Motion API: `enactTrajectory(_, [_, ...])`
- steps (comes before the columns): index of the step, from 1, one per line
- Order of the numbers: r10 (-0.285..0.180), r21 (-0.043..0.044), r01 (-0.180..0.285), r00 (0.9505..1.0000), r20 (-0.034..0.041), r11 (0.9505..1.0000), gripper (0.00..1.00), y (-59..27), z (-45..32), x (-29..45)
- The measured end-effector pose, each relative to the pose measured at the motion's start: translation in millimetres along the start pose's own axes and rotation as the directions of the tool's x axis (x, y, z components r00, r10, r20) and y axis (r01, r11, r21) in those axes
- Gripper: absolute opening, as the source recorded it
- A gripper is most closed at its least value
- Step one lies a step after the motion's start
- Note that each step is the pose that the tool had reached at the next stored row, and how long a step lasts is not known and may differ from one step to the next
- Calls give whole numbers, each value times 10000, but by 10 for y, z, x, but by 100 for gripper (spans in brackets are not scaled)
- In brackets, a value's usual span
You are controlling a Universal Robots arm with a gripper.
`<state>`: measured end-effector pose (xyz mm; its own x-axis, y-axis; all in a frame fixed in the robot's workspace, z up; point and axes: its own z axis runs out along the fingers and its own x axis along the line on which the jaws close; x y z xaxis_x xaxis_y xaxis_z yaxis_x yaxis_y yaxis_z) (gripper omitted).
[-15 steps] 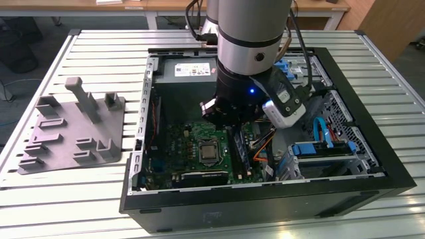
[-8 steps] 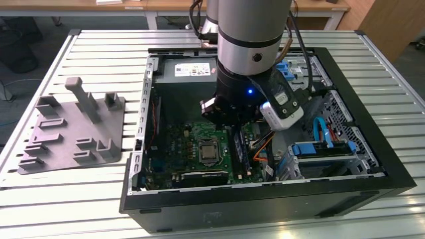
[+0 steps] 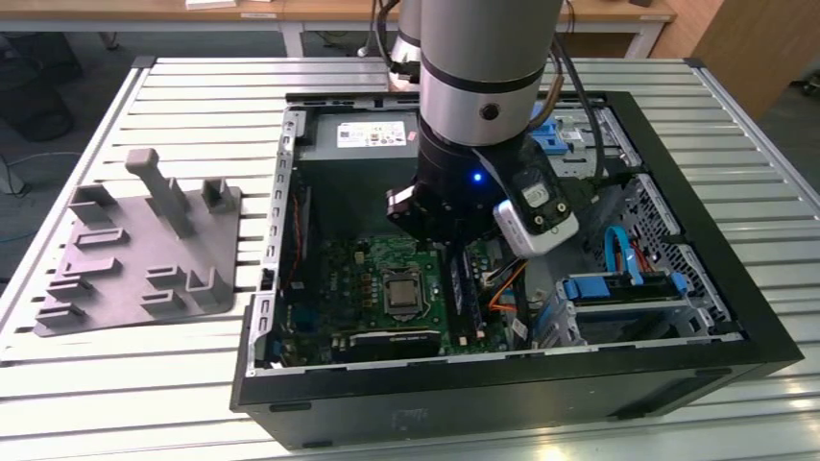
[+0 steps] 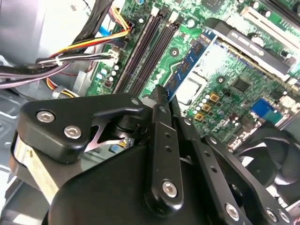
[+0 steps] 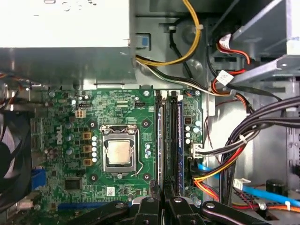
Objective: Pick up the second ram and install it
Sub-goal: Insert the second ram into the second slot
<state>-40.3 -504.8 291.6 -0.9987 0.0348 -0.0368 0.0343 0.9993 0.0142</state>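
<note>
The second ram [image 4: 190,58], a thin blue circuit stick with a pale label, sticks out from between my black fingertips in the second wrist view. My gripper [image 4: 164,93] is shut on the middle of it. In the first wrist view the gripper [image 5: 161,200] hangs over the long black memory slots [image 5: 169,140], and the held ram [image 5: 161,140] shows edge-on, in line with them. I cannot tell whether it touches a slot. In the exterior view the gripper [image 3: 448,245] is low inside the open computer case [image 3: 717,288], above the green motherboard [image 3: 372,279].
Another blue stick [image 5: 181,140] stands in a neighbouring slot. The processor socket [image 5: 118,152] lies beside the slots, and a fan [image 5: 11,150] beyond it. Cable bundles [image 5: 234,154] crowd the other side. A grey moulded tray [image 3: 141,250] sits at the exterior view's left.
</note>
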Motion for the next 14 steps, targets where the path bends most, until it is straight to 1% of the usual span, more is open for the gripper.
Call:
enactTrajectory(3, [325, 12, -325, 9995, 5, 9995, 14, 0, 3, 0])
enactTrajectory(8, [785, 29, -786, 9969, 12, 9969, 14, 0, 7, 0])
enactTrajectory(14, [877, 32, -877, 9961, 14, 9961, 14, 0, 8, 0])
